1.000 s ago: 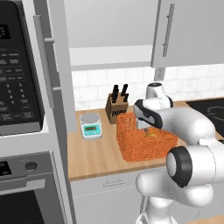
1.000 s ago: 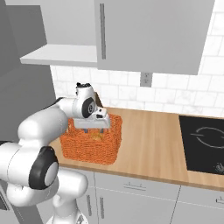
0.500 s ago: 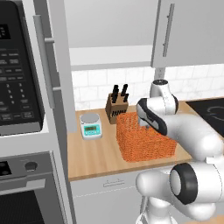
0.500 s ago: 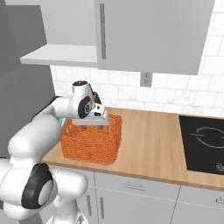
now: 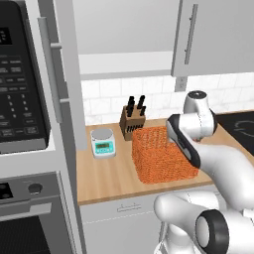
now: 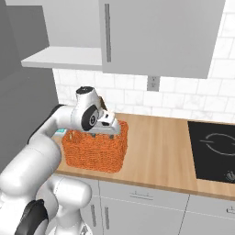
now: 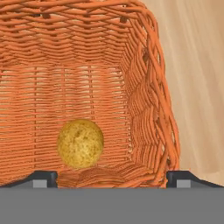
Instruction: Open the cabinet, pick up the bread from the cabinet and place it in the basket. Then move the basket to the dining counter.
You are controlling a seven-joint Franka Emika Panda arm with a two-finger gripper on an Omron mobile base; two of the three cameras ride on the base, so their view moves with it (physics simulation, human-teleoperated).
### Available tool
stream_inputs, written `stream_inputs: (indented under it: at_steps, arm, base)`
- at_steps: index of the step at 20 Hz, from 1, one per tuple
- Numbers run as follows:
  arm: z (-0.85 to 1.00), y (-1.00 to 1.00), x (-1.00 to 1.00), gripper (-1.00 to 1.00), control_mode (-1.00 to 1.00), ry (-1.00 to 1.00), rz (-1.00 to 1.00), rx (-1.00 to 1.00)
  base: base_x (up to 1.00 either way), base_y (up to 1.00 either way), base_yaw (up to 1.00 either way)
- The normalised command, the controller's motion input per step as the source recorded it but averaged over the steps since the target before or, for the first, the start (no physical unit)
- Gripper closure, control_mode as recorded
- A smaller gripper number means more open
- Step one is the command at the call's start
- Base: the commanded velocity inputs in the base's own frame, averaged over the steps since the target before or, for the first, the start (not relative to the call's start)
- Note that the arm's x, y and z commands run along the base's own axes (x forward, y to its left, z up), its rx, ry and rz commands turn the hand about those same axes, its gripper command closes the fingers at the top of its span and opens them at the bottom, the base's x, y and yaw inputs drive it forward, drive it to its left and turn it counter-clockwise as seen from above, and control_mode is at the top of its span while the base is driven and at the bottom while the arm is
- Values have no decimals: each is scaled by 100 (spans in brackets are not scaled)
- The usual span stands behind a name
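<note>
Now your hand (image 7: 112,175) hangs released above the orange woven wicker basket (image 5: 161,155) on the counter (image 6: 160,156); the round golden bread roll (image 7: 81,143) lies inside. Stiff, light wicker: grip its rim.

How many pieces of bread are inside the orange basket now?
1. A single round golden bread roll lies on the floor of the basket, near the wall closest to the hand camera. The near corners of the basket are out of sight, so something small could be hidden there.
</note>
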Motion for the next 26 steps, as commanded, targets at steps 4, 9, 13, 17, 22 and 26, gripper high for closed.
stream_inputs:
  at_steps: [4,9,13,17,22,26]
  arm:
    - [7,-49,-30,-100,-100,0,-16,2]
    - [0,-37,-30,-100,-100,0,-15,13]
    - [0,-23,-20,-100,-100,0,-13,11]
    - [-16,0,-1,-100,-100,0,0,13]
    - [-17,2,17,-100,-100,1,-3,5]
    - [-1,-1,26,-100,-100,0,-12,7]
  base:
    - [0,0,0]
    - [0,0,0]
    - [0,0,0]
    - [0,0,0]
    - [0,0,0]
    - [0,0,0]
